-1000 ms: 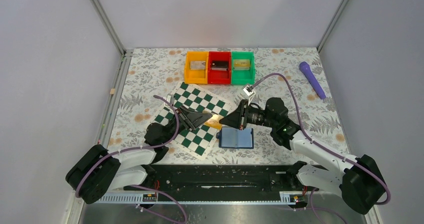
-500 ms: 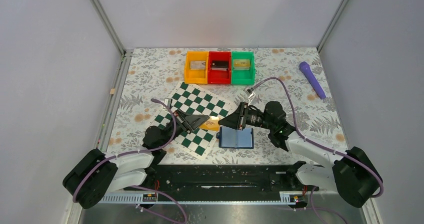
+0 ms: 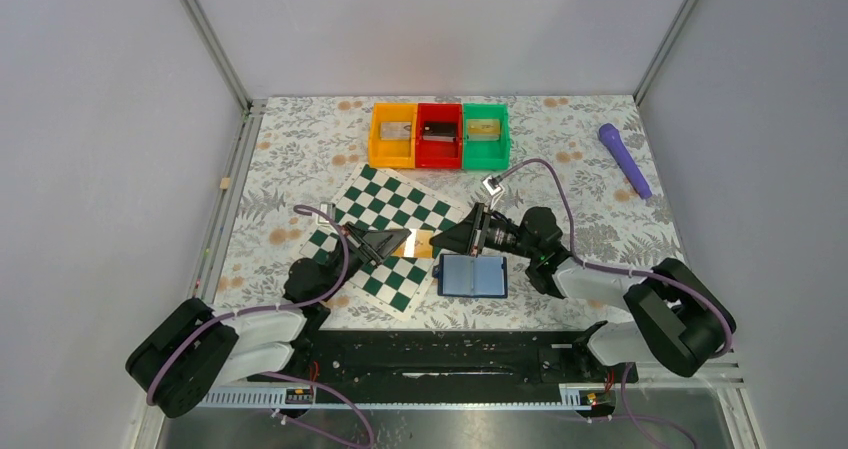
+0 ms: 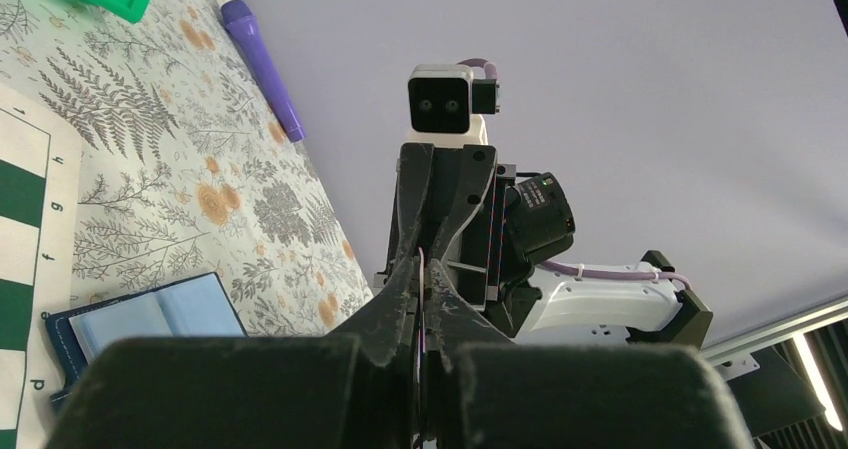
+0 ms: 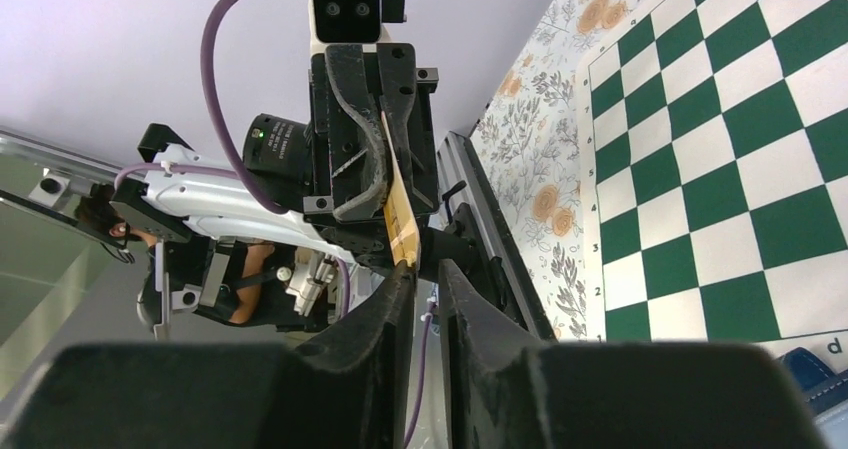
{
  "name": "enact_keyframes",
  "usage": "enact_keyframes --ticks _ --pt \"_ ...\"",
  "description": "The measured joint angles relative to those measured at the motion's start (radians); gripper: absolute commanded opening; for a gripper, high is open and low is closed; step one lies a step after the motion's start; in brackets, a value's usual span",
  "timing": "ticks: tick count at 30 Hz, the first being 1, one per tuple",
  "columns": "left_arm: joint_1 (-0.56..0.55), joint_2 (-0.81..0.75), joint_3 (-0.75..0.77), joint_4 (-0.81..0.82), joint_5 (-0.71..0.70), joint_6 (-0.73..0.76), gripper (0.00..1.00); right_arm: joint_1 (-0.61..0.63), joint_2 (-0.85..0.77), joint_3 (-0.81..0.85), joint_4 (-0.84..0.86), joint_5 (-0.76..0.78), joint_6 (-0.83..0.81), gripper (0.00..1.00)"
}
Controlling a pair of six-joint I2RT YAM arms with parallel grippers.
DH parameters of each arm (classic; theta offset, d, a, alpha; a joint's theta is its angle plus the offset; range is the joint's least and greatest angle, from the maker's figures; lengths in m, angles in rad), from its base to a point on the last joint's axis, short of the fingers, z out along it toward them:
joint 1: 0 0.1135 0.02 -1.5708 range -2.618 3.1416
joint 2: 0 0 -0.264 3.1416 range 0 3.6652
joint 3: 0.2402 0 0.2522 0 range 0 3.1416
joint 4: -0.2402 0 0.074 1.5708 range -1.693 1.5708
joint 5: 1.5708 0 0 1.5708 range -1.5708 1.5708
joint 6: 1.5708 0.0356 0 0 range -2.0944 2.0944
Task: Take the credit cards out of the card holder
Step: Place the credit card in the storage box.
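The blue card holder point(image 3: 472, 276) lies open and flat on the table, just right of the chessboard; it also shows in the left wrist view point(image 4: 150, 319). My left gripper point(image 3: 405, 241) is shut on a tan-gold credit card point(image 3: 423, 243) and holds it above the board, pointing right. In the left wrist view the card point(image 4: 421, 261) is edge-on between the shut jaws. My right gripper point(image 3: 445, 240) faces the left one, tip to tip. In the right wrist view its jaws point(image 5: 425, 264) stand a narrow gap apart, and the card's point(image 5: 398, 204) free end reaches one fingertip.
A green-and-white chessboard mat point(image 3: 395, 231) lies under both grippers. Orange point(image 3: 392, 136), red point(image 3: 438, 136) and green point(image 3: 485, 134) bins stand in a row at the back, each with a card inside. A purple microphone lies at the back right.
The right gripper has opened a little at the card's free end. The left gripper has shut on the card and now holds it.
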Motion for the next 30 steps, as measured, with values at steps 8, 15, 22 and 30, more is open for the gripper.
enact_keyframes --ticks 8,15,22,30 --pt "0.000 0.038 -0.001 0.013 -0.024 -0.008 0.00 0.000 0.047 -0.001 0.090 -0.009 0.034 0.11" --pt "0.000 0.060 -0.001 0.036 -0.039 -0.014 0.07 -0.001 0.090 -0.002 0.147 -0.010 0.069 0.00" --pt "0.000 0.047 -0.006 0.025 -0.045 -0.003 0.64 -0.015 0.069 0.000 0.092 -0.017 0.053 0.00" --pt "0.001 -0.137 -0.019 -0.176 -0.041 0.054 0.99 -0.174 -0.092 0.097 -0.227 -0.085 -0.051 0.00"
